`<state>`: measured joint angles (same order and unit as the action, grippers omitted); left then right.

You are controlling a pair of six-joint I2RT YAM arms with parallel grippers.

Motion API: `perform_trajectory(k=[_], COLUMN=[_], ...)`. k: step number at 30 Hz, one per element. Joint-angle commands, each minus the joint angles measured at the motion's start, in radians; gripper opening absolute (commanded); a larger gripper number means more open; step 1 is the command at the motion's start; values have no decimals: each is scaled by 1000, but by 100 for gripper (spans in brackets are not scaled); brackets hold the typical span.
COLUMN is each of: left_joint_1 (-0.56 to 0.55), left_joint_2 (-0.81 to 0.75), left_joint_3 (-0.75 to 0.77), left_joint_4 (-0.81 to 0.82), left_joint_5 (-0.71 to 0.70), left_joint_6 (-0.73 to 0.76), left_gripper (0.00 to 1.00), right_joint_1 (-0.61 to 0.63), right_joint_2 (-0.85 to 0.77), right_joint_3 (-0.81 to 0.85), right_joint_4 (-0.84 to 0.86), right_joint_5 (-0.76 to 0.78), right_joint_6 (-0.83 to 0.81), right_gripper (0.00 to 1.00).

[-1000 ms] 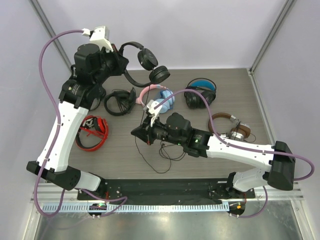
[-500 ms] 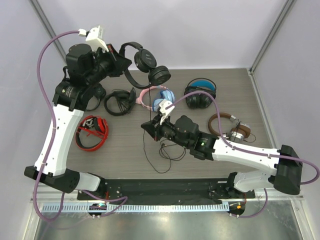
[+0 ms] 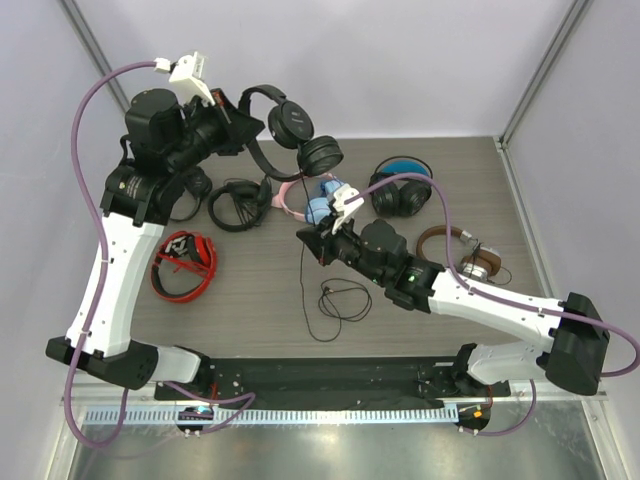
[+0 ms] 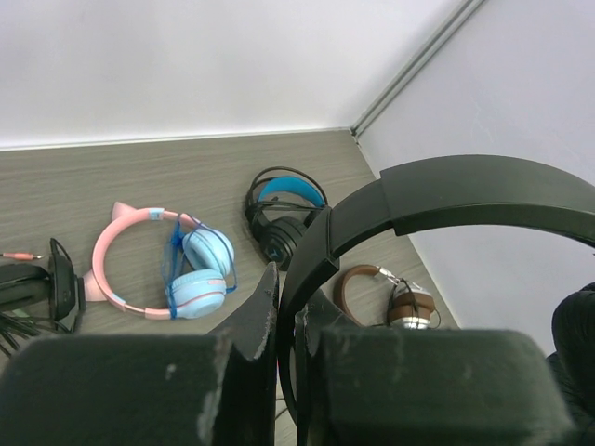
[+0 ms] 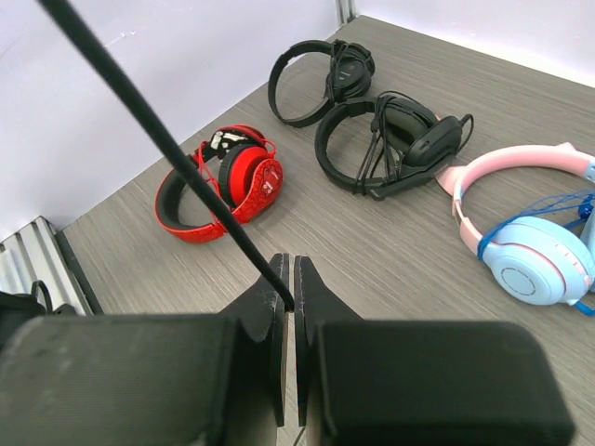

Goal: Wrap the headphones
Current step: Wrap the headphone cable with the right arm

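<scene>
The slim all-black headphones [image 3: 290, 130] hang in the air above the back left of the table. My left gripper [image 3: 232, 115] is shut on their thin headband [image 4: 446, 190], which arcs across the right part of the left wrist view. Their long thin black cable [image 3: 303, 275] runs down from the earcups to a loose coil [image 3: 338, 300] on the table. My right gripper [image 3: 312, 237] is shut on this cable [image 5: 177, 149] partway along, above the table's middle.
On the table lie a pink-and-blue pair [image 3: 315, 198], a bulky black pair with blue lining [image 3: 400, 190], a brown pair [image 3: 462, 255], a red pair [image 3: 185, 265] and two more black headsets [image 3: 235, 203] at the back left.
My right gripper has moved to the right and toward the back with the cable. My left gripper has shifted the headphones slightly.
</scene>
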<state>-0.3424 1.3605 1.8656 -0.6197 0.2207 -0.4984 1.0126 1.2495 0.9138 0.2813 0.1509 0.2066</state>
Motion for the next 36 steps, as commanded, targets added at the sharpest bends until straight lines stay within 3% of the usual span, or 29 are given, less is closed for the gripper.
perform_trajectory(k=[1,16,26,31,36], left_joint_1=[8,8,8,6,6], left_joint_2=[-38,-69,-90,-75,-64], left_joint_3=[21,-55,-102,-89,-88], left_joint_4=[84,40,11,-58,-144], left_joint_5=[66,247,293,384,362], left_joint_6=[-66,-6,47,115,207], left_gripper=[0,0,0,0,0], right_joint_1=[-15,-224,-305,-339,-356], right_joint_2=[-9,79,125,146,176], right_joint_3=[16,123,125,193,287], right_joint_4=[-34,-56,147,133,58], right_joint_5=[-2,-119,-132,-170,-237], right_joint_6=[-29,-79,91,73,30], right_gripper=[1,1,2,6,6])
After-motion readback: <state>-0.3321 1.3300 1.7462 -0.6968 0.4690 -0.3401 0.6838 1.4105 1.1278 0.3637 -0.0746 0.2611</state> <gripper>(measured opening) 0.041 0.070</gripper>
